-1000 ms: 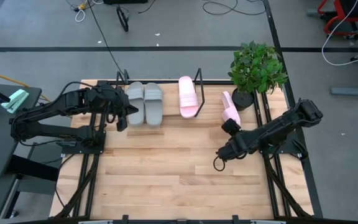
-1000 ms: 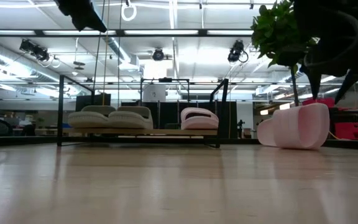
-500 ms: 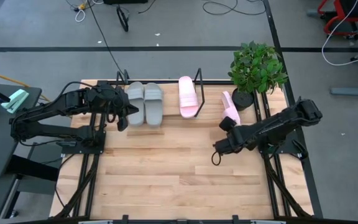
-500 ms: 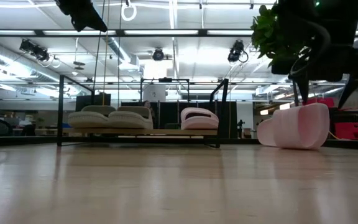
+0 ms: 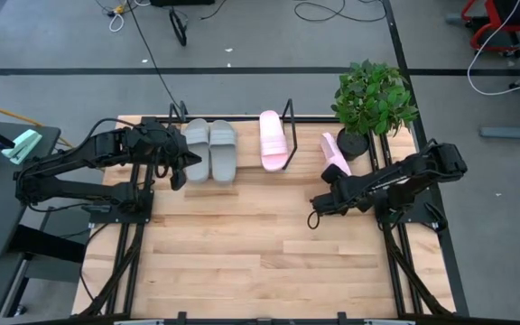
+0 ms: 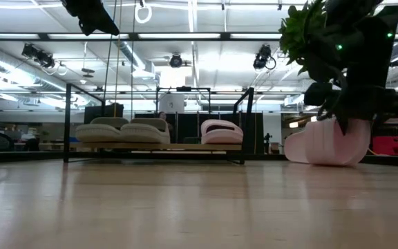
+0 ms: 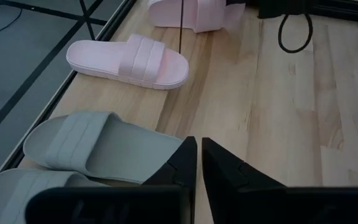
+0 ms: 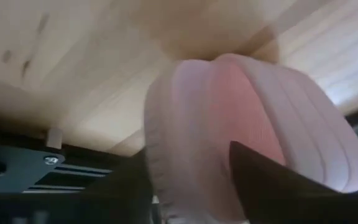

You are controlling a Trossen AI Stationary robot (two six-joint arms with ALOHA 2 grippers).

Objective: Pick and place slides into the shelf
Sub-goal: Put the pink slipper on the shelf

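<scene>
The black wire shelf (image 5: 289, 110) stands at the table's far edge. It carries two grey slides (image 5: 209, 149) and one pale pink slide (image 5: 273, 140) resting on their soles. The second pink slide (image 5: 335, 155) lies on its side to the right of the shelf, beside the plant pot. My right gripper (image 5: 333, 183) is open and low at this slide's near side (image 6: 323, 142). One dark finger (image 8: 266, 180) shows right in front of the slide's strap (image 8: 229, 112). My left gripper (image 7: 199, 142) is shut and hovers above the near end of the grey slides (image 7: 104, 146). My right gripper stands at the near side of the loose pink slide, coming in low from the table's near side. I cannot tell whether its fingers touch the slide; the gripper body and the slide hide the spot.
A potted plant (image 5: 373, 95) stands at the far right corner, just beyond the loose slide. Black arm-mount rails (image 5: 395, 244) run along both table sides. Bare wooden tabletop (image 5: 251, 244) stretches from the shelf to the near edge.
My right gripper has moved toward the far edge and down to the loose pink slide, turning its wrist on the way. The slide has stayed where it was. The left arm has kept still.
</scene>
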